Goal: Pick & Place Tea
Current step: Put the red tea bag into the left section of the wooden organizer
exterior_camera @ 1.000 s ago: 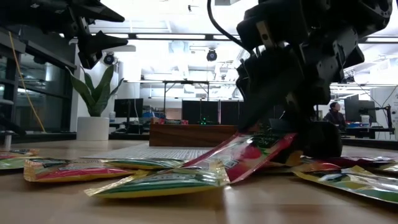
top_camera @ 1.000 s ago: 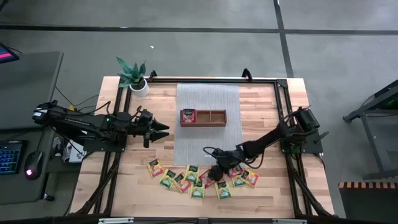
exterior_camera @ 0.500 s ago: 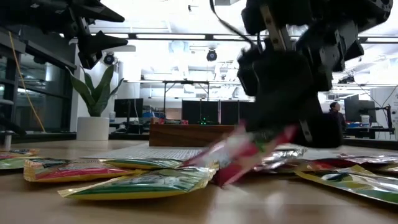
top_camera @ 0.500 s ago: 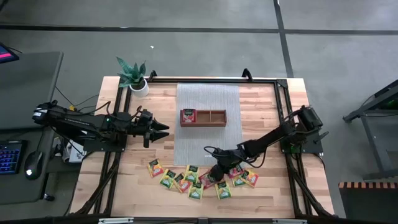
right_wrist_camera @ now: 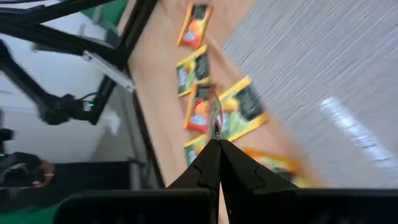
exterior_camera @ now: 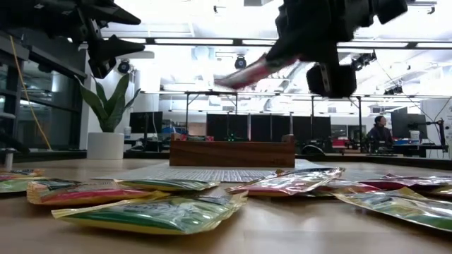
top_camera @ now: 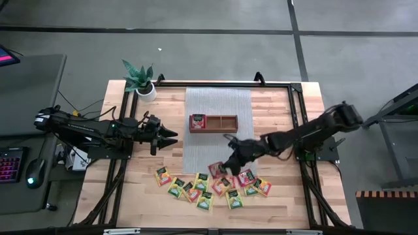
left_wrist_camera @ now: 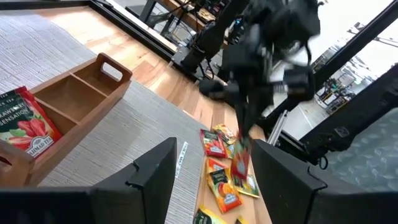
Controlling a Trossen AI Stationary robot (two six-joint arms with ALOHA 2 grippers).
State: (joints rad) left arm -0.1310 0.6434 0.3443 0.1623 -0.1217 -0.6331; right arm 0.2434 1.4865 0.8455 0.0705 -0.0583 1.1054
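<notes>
Starting at the table's left side, the left gripper (top_camera: pixel 171 136) hangs above the bare wood with its fingers parted and nothing between them, pointing toward the wooden tray (top_camera: pixel 213 123). A potted plant (top_camera: pixel 140 79) stands at the far left corner. The tray sits on a grey mat (top_camera: pixel 218 104) in the middle of the table; it has three compartments, and the leftmost one holds a red tea packet (top_camera: pixel 197 121) lying face up, while the middle and right ones show bare wood. Nearer the front edge, loose tea packets (top_camera: pixel 196 189) in red, yellow and green lie scattered flat on the wood, some overlapping, reaching from left of centre toward the right. Above the mat's front right part, the right gripper (top_camera: pixel 228 158) is clamped shut on one red packet (exterior_camera: pixel 244 73), which the low view shows lifted clear of the table, higher than the tray's rim and tilted. The right arm stretches in from the table's right side.
</notes>
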